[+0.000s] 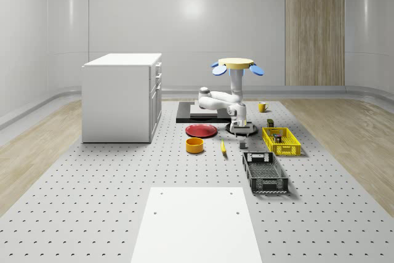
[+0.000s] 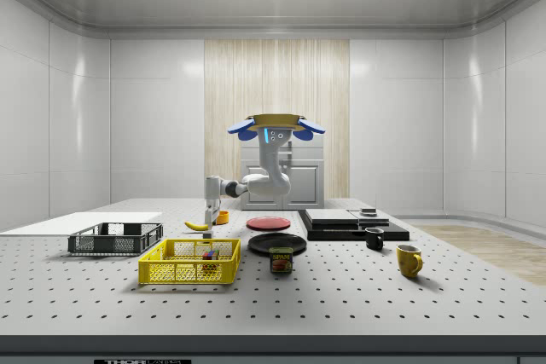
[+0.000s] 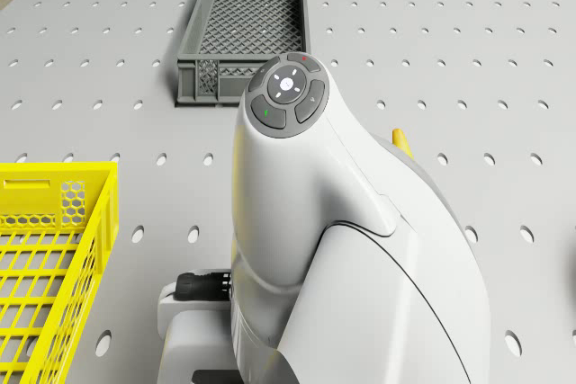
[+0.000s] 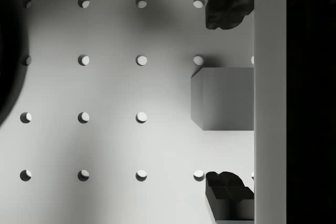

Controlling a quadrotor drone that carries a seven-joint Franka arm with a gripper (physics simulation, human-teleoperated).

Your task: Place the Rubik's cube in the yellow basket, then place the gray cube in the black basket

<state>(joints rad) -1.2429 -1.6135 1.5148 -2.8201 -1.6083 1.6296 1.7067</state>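
My end effector (image 4: 227, 99) is open. One finger (image 4: 226, 9) sits on each side of the gray cube (image 4: 223, 98), and I see a little gap on both sides, so I am not touching it. I think I hang like this so I can come straight down and pinch its two flat sides.

The cube sits flat on the desk (image 1: 123, 214). All around it I see bare desk with rows of little holes, so my fingers have room to go down.

Seen in the whole-scene view, a banana (image 1: 223, 147) lies near the cube at nine o'clock. I think I should not swing that way.

The black basket (image 1: 265, 172) is at about five o'clock from the cube, a short way off. Its top is open and its walls are low, so I think I must lift the cube over the near rim and then let go.

The yellow basket (image 1: 281, 141) is at three o'clock. The Rubik's cube (image 2: 209, 255) lies inside it, so I judge that the first job is done.

Farther off, at about nine and ten o'clock, are an orange bowl (image 1: 194, 145) and a red plate (image 1: 201, 130).

My drone (image 1: 237, 64) hovers above the desk, at twelve o'clock from the cube. The white cabinet (image 1: 123, 97) stands well apart, at about ten o'clock.
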